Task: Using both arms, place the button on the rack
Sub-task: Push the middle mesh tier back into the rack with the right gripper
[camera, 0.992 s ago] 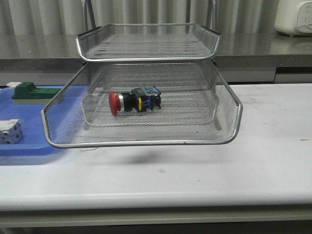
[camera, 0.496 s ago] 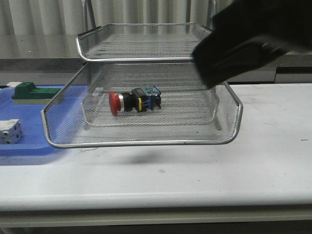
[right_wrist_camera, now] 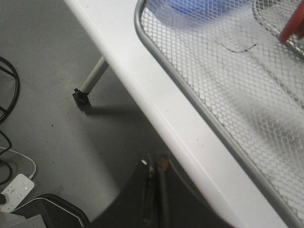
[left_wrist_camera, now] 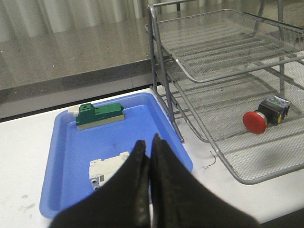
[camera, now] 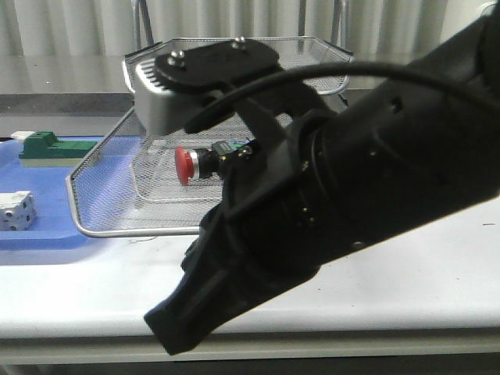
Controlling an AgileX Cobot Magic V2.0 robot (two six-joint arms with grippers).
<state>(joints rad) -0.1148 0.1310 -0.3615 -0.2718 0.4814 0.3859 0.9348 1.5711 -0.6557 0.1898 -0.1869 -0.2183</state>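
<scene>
The button (camera: 185, 165) lies on its side on the middle tier of the rack (camera: 101, 228), red head to the left. It also shows in the left wrist view (left_wrist_camera: 257, 121), inside the rack (left_wrist_camera: 204, 79). My left gripper (left_wrist_camera: 150, 142) is shut and empty above the blue tray. My right arm (camera: 359, 203) fills most of the front view and hides the right part of the rack. My right gripper (right_wrist_camera: 154, 164) is shut and empty, above the table near its front edge. The rack's rim (right_wrist_camera: 190, 102) runs behind it.
A blue tray (left_wrist_camera: 61, 156) left of the rack holds a green-white block (left_wrist_camera: 99, 114) and a white cube part (left_wrist_camera: 107, 168). Both show in the front view, green-white block (camera: 47, 147), white part (camera: 16, 209). A table leg (right_wrist_camera: 92, 80) and a power strip (right_wrist_camera: 16, 187) are below.
My right arm has swung in from the upper right and now covers most of the front view. The button and rack have not moved.
</scene>
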